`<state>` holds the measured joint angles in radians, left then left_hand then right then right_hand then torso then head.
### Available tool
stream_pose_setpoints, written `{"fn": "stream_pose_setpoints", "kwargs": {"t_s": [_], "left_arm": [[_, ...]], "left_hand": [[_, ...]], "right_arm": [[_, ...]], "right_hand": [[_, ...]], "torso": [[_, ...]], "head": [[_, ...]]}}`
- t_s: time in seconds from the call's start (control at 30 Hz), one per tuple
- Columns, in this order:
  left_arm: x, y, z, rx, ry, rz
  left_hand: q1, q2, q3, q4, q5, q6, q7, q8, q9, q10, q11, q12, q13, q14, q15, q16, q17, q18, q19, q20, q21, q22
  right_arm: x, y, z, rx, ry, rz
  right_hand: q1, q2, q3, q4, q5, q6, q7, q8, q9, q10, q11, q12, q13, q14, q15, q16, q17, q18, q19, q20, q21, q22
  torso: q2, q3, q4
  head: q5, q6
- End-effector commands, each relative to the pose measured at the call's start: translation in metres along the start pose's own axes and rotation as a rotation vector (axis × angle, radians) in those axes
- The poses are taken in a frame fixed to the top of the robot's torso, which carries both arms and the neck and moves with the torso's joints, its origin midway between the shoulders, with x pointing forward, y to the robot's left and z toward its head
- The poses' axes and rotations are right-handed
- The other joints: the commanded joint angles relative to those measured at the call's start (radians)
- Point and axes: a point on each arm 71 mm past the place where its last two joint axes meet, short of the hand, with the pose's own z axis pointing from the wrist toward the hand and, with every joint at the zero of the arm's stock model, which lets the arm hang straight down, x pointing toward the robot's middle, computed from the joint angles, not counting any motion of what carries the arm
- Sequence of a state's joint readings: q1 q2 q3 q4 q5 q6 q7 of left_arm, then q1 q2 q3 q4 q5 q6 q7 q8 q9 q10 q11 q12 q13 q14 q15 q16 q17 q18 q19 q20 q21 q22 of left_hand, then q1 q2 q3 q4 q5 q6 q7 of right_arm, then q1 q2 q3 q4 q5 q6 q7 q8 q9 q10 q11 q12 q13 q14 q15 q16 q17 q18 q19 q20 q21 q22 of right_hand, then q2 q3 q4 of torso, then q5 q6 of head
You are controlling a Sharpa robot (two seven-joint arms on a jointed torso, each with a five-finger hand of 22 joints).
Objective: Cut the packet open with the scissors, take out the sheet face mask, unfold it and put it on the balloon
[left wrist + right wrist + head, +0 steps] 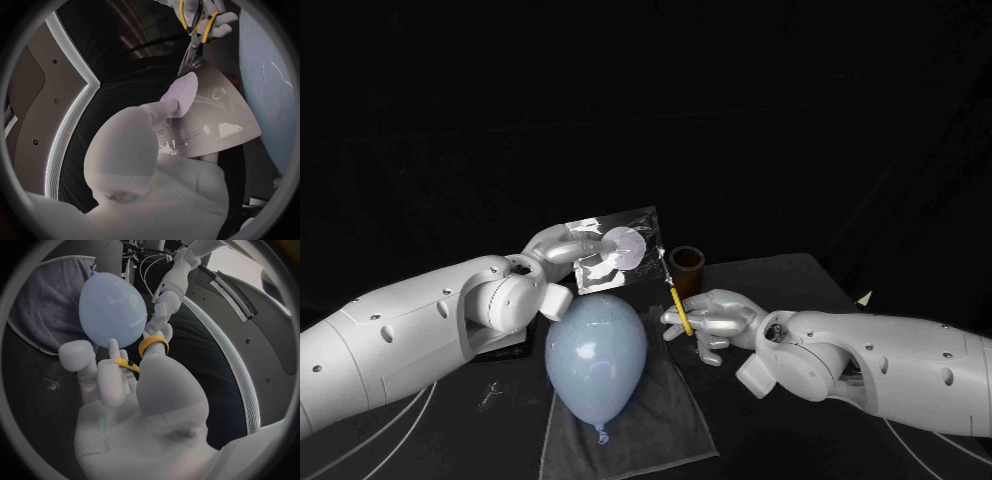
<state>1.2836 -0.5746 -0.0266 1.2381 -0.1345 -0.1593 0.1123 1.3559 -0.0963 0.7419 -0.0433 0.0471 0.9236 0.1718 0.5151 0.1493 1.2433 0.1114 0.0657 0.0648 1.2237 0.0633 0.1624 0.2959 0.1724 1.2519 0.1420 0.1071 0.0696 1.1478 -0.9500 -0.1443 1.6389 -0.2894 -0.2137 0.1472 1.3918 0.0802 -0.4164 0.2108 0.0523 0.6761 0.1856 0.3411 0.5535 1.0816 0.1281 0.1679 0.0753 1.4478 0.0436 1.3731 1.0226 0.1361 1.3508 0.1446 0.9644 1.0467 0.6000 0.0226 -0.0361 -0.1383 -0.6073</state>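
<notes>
left hand (pixel 577 247) is raised off the table and pinches the clear packet (pixel 620 248) between its thumb and a fingertip (pixel 181 95). grip is closed on the packet, which hangs upright in the air just past the fingers.

right hand (pixel 715 320) sits lower and just beside it, fingers curled through the yellow handles of the scissors (pixel 678 293). it grips them firmly, blades pointing up toward the left hand.

in the left wrist view the blade tips meet the packet's edge on the side farthest from the left palm. cannot tell whether the film is cut.

pale blue balloon (pixel 596 350) lies below and between the two hands, apart from both, knot end toward the robot. it rests on a grey cloth (pixel 646 430).

brown tube (pixel 687 262) stands upright just beyond the right hand, near the packet's lower corner.
</notes>
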Motion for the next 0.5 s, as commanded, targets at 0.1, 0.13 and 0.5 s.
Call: {"fn": "stream_pose_setpoints", "kwargs": {"t_s": [0.1,0.13,0.5], "left_arm": [[0.0034,-0.002,0.0002,0.018,0.029,-0.004],[0.0037,-0.002,0.0001,0.018,0.031,-0.004],[0.0038,-0.0019,-0.0002,0.017,0.037,-0.005]], "left_hand": [[-0.001,0.01,0.004,-0.002,0.006,0.006,0.0,0.006,0.157,0.003,-0.001,-0.002,0.001,0.0,-0.005,-0.007,0.001,0.011,0.006,0.003,0.006,0.0],[-0.001,0.011,0.004,-0.003,0.006,0.005,0.0,0.006,0.158,0.003,-0.001,-0.002,0.001,0.0,-0.005,-0.007,0.002,0.011,0.005,0.003,0.006,0.0],[-0.002,0.011,0.005,-0.003,0.006,0.005,0.0,0.006,0.16,0.003,-0.001,-0.002,0.001,0.0,-0.005,-0.007,0.002,0.011,0.005,0.003,0.006,0.0]], "right_arm": [[0.0001,0.0036,0.0015,-0.03,-0.001,0.005],[0.0003,0.0038,0.0019,-0.032,0.0,0.004],[-0.0001,0.0058,0.0054,-0.049,0.025,0.002]], "right_hand": [[0.003,0.007,-0.003,-0.006,-0.004,0.008,0.022,0.003,-0.005,0.004,0.001,0.0,0.0,-0.003,-0.006,-0.001,-0.007,-0.002,-0.005,-0.009,-0.005,-0.005],[0.003,0.007,-0.005,-0.006,-0.004,0.008,0.022,0.002,-0.006,0.003,0.001,-0.001,0.0,-0.004,-0.006,-0.002,-0.008,-0.002,-0.006,-0.009,-0.006,-0.006],[0.0,0.017,-0.036,-0.018,-0.004,-0.032,0.033,-0.019,-0.034,-0.054,0.015,-0.036,-0.011,-0.024,0.005,-0.02,-0.046,0.005,-0.034,-0.002,-0.053,-0.047]], "torso": [[0.0,0.0001,-0.0003],[0.0,0.0002,-0.0001],[0.0,0.0002,-0.0003]], "head": [[0.0,0.001],[0.001,0.001],[0.004,0.0]]}}
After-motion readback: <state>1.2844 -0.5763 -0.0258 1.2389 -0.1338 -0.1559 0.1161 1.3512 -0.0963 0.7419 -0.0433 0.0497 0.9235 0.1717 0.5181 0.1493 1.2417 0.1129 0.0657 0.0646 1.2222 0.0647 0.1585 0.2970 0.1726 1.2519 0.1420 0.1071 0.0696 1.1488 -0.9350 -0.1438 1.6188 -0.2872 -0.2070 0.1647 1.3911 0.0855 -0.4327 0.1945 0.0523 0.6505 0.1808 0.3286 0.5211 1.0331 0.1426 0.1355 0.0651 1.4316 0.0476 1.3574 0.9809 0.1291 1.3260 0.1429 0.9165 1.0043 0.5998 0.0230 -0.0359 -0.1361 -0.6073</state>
